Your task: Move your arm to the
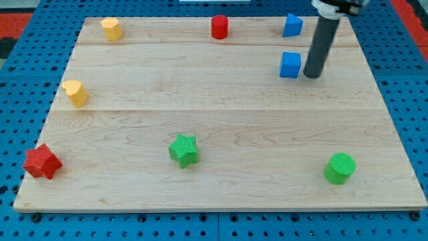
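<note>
My tip (pixel 312 75) rests on the wooden board (pixel 221 134) at the view's upper right, just right of a blue cube (pixel 290 65), a small gap apart. A second blue block (pixel 292 25), wedge-like, lies above it near the top edge. A red cylinder (pixel 220 27) stands at the top middle. A yellow block (pixel 112 29) is at the top left and a yellow heart-like block (pixel 75 92) at the left edge. A red star (pixel 42 161) is at the lower left, a green star (pixel 183 149) at the lower middle, a green cylinder (pixel 340 167) at the lower right.
The board lies on a blue perforated table (pixel 20 80). The rod's upper part and its mount (pixel 334 7) come in from the view's top right.
</note>
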### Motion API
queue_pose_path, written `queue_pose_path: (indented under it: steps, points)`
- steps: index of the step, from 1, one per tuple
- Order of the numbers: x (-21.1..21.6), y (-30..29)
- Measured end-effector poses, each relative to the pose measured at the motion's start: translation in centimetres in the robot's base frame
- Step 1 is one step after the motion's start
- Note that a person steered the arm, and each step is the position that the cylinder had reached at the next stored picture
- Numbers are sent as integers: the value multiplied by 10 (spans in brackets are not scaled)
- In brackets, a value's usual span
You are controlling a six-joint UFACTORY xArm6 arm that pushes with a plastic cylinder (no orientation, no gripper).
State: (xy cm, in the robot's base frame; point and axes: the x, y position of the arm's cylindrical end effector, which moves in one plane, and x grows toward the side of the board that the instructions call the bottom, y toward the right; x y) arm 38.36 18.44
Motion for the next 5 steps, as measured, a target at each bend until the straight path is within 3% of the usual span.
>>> queue_pose_path:
  steps: [1, 2, 3, 5]
  points:
    - [30, -35]
    - [20, -79]
    - [-10, -151]
    - [-98, -213]
